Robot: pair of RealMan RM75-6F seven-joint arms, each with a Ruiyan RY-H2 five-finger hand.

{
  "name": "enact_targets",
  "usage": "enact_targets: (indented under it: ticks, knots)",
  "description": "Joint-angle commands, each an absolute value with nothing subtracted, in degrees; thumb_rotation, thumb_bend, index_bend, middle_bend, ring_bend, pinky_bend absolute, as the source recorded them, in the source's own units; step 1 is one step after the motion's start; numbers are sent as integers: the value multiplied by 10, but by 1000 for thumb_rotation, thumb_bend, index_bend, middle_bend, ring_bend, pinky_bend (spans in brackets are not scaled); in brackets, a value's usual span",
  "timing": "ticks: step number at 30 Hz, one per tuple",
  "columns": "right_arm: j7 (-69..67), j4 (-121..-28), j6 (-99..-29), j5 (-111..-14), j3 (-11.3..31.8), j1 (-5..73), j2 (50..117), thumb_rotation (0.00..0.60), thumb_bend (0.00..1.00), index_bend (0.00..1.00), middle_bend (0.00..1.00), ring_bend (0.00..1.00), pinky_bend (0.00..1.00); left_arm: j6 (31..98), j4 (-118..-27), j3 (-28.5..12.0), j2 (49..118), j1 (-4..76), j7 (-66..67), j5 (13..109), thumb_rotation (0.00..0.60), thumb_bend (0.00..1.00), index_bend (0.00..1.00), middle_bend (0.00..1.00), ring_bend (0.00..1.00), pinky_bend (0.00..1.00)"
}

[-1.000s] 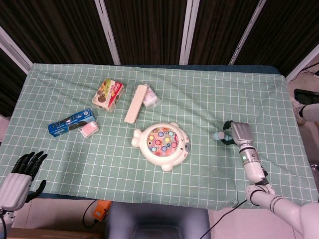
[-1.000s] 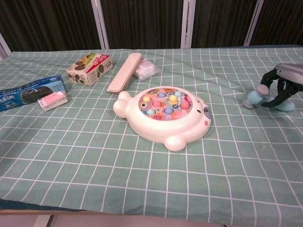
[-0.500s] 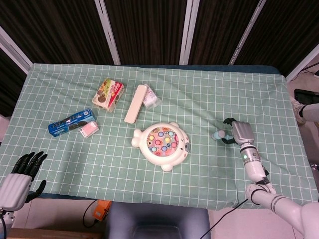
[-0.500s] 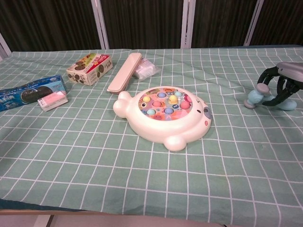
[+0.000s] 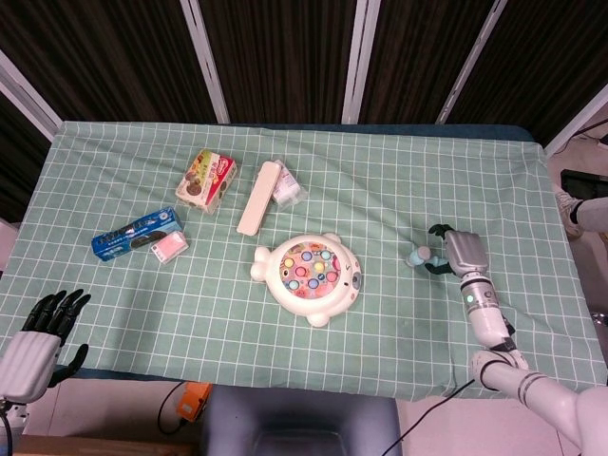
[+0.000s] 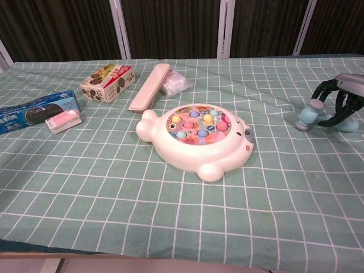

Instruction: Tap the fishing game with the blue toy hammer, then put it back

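The blue toy hammer point(image 5: 416, 255) point(image 6: 307, 118) lies low on the green checked cloth at the right side, its pale blue head pointing toward the fishing game. My right hand point(image 5: 454, 253) point(image 6: 341, 99) is over its handle, with dark fingers curled down around it. The middle of the handle is hidden behind those fingers. The white fish-shaped fishing game point(image 5: 312, 275) point(image 6: 199, 139) sits mid-table, well left of the hammer. My left hand point(image 5: 43, 332) hangs off the table's near left corner, fingers spread and holding nothing.
At the back left stand a cookie box point(image 5: 205, 180) point(image 6: 106, 82), a long beige case point(image 5: 259, 197) point(image 6: 149, 86) and a clear packet point(image 5: 288, 188). A blue biscuit packet point(image 5: 138, 233) and a small pink pack point(image 5: 169, 247) lie at the left.
My right hand has shifted slightly to the right, and the hammer head has moved a little with it. The left hand has not moved.
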State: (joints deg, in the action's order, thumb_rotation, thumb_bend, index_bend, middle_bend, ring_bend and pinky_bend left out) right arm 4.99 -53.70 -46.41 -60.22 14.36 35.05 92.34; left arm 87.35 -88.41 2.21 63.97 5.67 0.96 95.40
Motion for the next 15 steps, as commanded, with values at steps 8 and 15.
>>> enact_targets:
  ticks: [8, 15]
  knots:
    - [53, -541, -453, -600, 138, 349, 916, 600, 330, 294, 364, 504, 556, 874, -884, 22, 639, 57, 7, 955, 600, 407, 0, 67, 25, 97]
    - [55, -538, -451, -598, 136, 350, 917, 600, 321, 234, 346, 492, 551, 875, -884, 22, 639, 56, 7, 955, 600, 407, 0, 67, 25, 97]
